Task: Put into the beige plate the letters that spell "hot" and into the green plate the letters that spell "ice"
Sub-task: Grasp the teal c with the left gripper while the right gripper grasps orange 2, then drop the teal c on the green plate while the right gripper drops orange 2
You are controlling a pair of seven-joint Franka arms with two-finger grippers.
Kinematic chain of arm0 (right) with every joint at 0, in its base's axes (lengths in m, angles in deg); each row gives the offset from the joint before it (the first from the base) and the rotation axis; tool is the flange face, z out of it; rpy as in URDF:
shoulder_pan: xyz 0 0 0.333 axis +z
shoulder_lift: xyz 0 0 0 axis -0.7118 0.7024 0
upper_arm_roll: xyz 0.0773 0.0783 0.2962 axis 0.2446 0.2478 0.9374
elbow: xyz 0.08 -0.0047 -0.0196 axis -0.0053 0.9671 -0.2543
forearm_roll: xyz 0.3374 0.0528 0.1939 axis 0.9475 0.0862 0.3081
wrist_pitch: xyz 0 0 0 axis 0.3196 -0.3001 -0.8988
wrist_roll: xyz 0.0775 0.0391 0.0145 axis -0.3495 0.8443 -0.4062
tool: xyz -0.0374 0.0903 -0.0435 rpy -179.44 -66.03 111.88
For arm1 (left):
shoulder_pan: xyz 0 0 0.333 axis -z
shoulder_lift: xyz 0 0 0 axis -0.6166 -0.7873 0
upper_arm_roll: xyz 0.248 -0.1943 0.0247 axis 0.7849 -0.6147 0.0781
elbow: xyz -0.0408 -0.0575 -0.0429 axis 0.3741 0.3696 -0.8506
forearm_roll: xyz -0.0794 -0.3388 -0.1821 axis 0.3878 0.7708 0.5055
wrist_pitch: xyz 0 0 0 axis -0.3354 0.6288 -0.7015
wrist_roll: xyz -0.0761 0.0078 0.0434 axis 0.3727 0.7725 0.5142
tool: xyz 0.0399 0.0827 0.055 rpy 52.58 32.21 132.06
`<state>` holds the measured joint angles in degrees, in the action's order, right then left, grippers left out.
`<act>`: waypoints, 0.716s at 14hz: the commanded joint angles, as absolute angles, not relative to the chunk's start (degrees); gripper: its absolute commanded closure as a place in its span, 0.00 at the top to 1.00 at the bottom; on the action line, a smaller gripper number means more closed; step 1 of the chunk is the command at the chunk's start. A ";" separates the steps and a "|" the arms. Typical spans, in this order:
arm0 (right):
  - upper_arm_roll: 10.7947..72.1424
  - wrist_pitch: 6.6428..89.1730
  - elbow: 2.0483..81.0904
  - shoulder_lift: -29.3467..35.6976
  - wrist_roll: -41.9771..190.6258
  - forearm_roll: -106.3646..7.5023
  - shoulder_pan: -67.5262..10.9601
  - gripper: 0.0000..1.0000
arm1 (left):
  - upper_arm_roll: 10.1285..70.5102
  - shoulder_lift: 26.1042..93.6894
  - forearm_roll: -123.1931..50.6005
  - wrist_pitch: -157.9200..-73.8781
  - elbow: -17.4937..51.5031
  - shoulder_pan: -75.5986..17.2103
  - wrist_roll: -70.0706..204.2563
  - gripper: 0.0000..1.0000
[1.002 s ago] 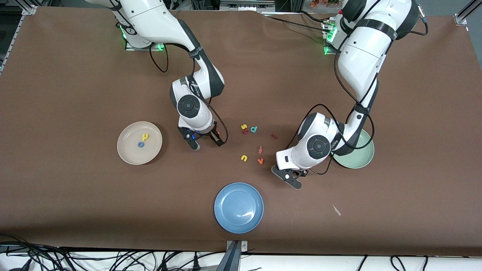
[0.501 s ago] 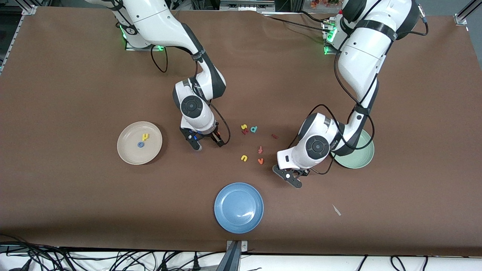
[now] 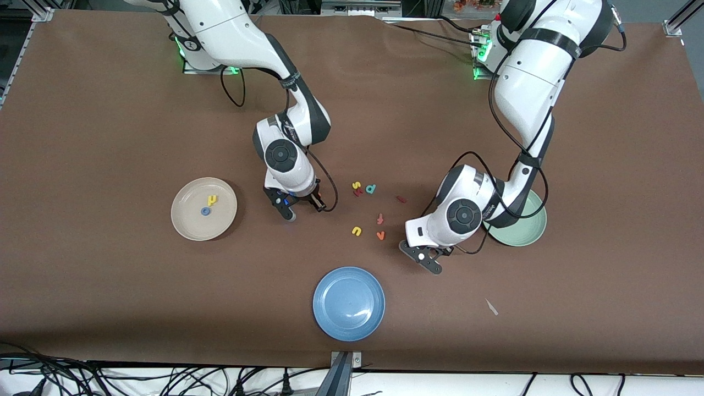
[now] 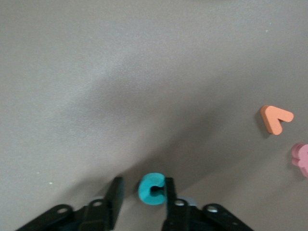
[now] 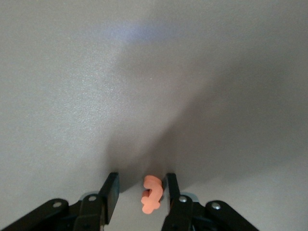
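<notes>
The yellow h (image 3: 212, 200) and the blue o (image 3: 205, 211) lie in the beige plate (image 3: 181, 220), which sits at mid-height of the front view toward the right arm's end of the table.

In the right wrist view you see an orange letter (image 5: 151, 194) between the jaws of the right gripper (image 5: 140, 185). One finger touches it and the other stands off with a gap, so the jaws are partly open and not clamped. In the front view that gripper (image 3: 301, 209) is down at the table beside the beige plate, toward the centre.

In the left wrist view the teal c (image 4: 151, 189) sits between the jaws of the left gripper (image 4: 143, 187) in the same way: one finger against it, a gap at the other, nothing gripped. In the front view this gripper (image 3: 429, 263) is low by the green plate (image 3: 528, 234), which the left arm partly covers.

The dark red i (image 3: 401, 199) lies on the table in the centre of the frame. Near it are the teal d (image 3: 371, 189), the pinkish letter (image 3: 380, 219), the yellow u (image 3: 357, 231) and the orange v (image 3: 380, 235). The blue plate (image 3: 348, 303) sits lower in the frame, nearest the front camera.
</notes>
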<state>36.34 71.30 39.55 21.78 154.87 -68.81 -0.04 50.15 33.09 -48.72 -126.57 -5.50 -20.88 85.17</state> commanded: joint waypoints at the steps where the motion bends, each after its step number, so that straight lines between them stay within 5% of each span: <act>1: 35.93 71.77 38.70 22.78 155.29 -69.58 0.76 0.40 | 49.86 34.01 -52.23 -125.74 -4.31 -20.58 84.18 0.02; 5: 36.02 71.86 38.61 22.78 153.89 -69.67 0.76 0.14 | 50.03 35.94 -52.23 -121.46 -4.75 -21.28 84.09 0.00; 10: 35.15 67.32 37.03 21.90 146.62 -69.58 -0.12 0.05 | 51.17 42.88 -52.32 -106.16 -4.22 -27.41 84.96 0.00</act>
